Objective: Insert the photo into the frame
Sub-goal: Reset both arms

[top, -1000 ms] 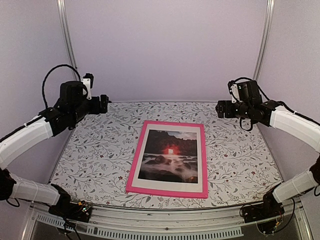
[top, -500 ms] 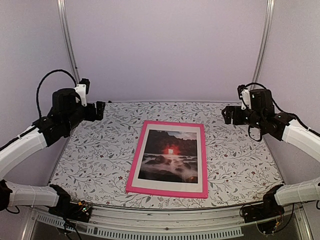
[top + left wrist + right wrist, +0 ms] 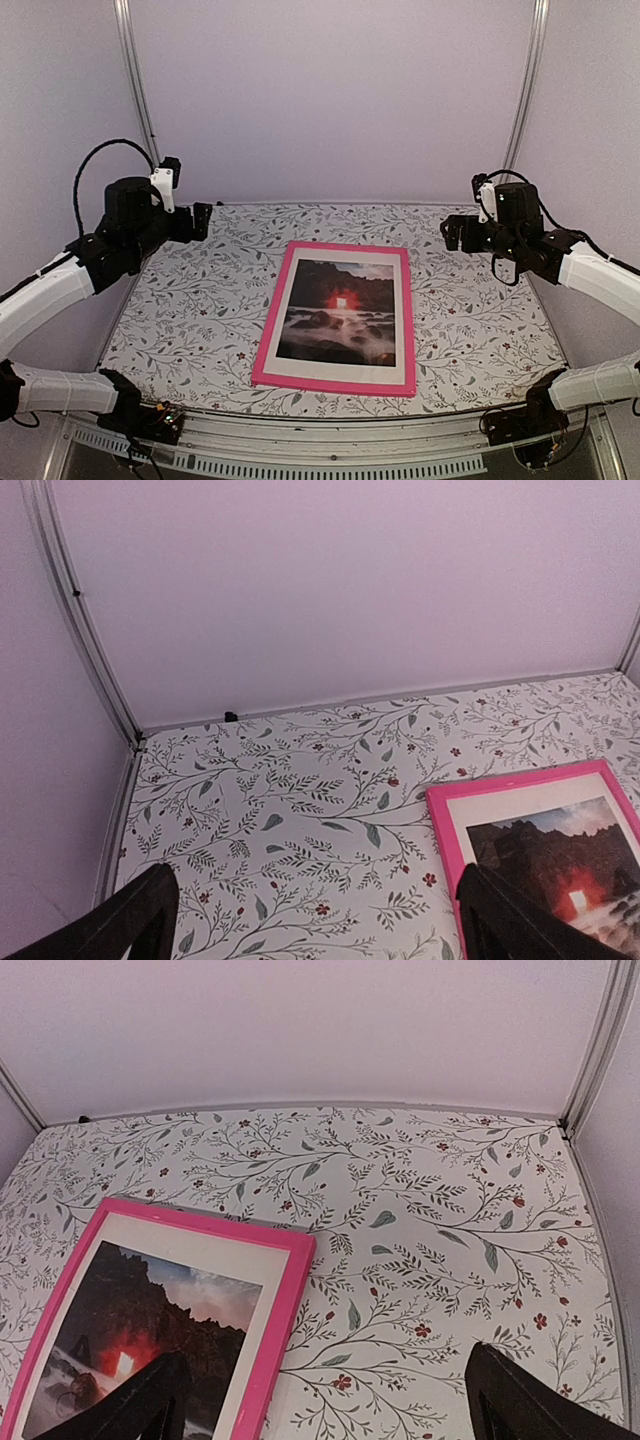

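Observation:
The photo [image 3: 338, 312], dark rocks and misty water with a red glow, lies flat inside the pink frame [image 3: 347, 246] at the middle of the table, with a white mat border [image 3: 403, 310] around it. My left gripper [image 3: 203, 218] hangs open above the table's far left, well clear of the frame. My right gripper [image 3: 447, 228] hangs open above the far right, also apart from it. The left wrist view shows the frame's corner [image 3: 440, 840] and the photo [image 3: 560, 860] by its right finger [image 3: 500, 920]. In the right wrist view, frame [image 3: 285, 1310] and photo [image 3: 150, 1310] lie lower left.
A floral-patterned cloth [image 3: 480, 320] covers the table. Lilac walls close the back and sides, with metal posts [image 3: 135, 90] at the rear corners. The arm bases and cabling sit along the near edge [image 3: 330, 455].
Both arms have drawn outward, away from the frame: the left gripper leftward, the right gripper rightward, then slightly back. Frame and photo have not moved.

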